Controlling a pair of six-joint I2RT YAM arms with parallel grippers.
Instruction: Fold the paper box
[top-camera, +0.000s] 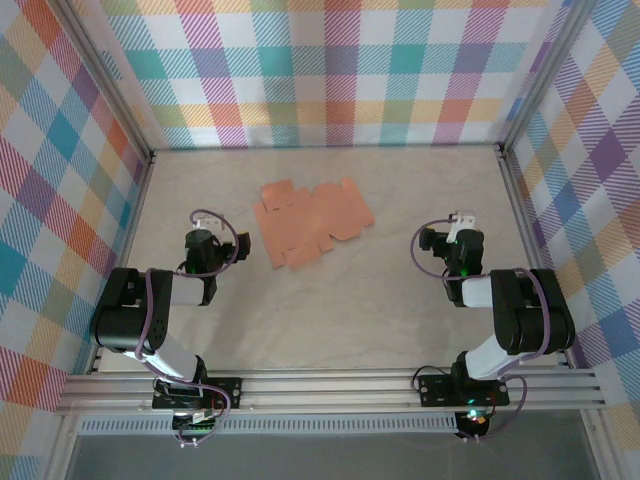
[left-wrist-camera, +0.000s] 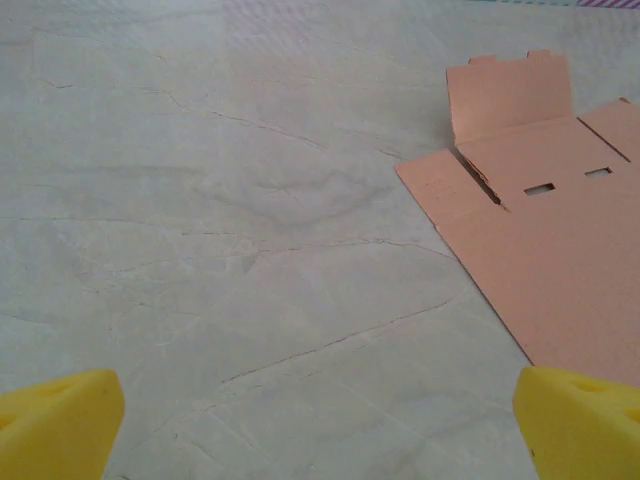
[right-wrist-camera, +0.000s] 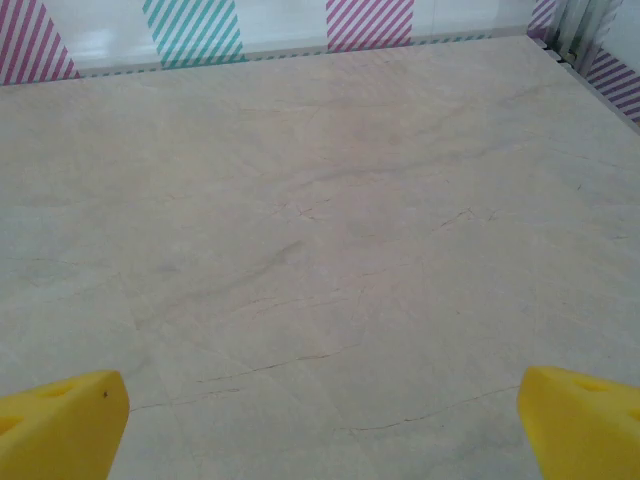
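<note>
One box (top-camera: 312, 222) lies on the surface (top-camera: 360, 320), just above the centre of the top view. It is a flat, unfolded sheet of salmon-orange card with tabs along its edges, so it has no walls yet. It sits between the two arms and slightly higher in the frame, nearer the left one.

The left wrist view shows the box (left-wrist-camera: 545, 250) at the right side of the frame in finer detail. Two small rectangular slots are cut into it, and one flap at the upper right curls up off the surface (left-wrist-camera: 250, 250). The top view shows neither detail clearly. It does show the whole outline of the sheet and the plaid walls (top-camera: 330, 70) around the work area. The right wrist view looks across pale marbled surface (right-wrist-camera: 320, 230) to a striped wall (right-wrist-camera: 190, 30) along the top edge.

The left end effector (top-camera: 205, 228) is at the left middle of the top view. In its wrist view, the left end effector (left-wrist-camera: 318, 425) has its yellow fingertips (left-wrist-camera: 55, 420) in the two bottom corners, spread wide with nothing between them. The right-hand tip overlaps the sheet's near edge in that frame, but the top view shows the two apart.

The right end effector (top-camera: 462, 225) is at the right middle of the top view, well apart from the box. In its wrist view, the right end effector (right-wrist-camera: 322, 425) is equally spread and grips nothing, with its fingertips (right-wrist-camera: 585, 420) over bare surface.
</note>
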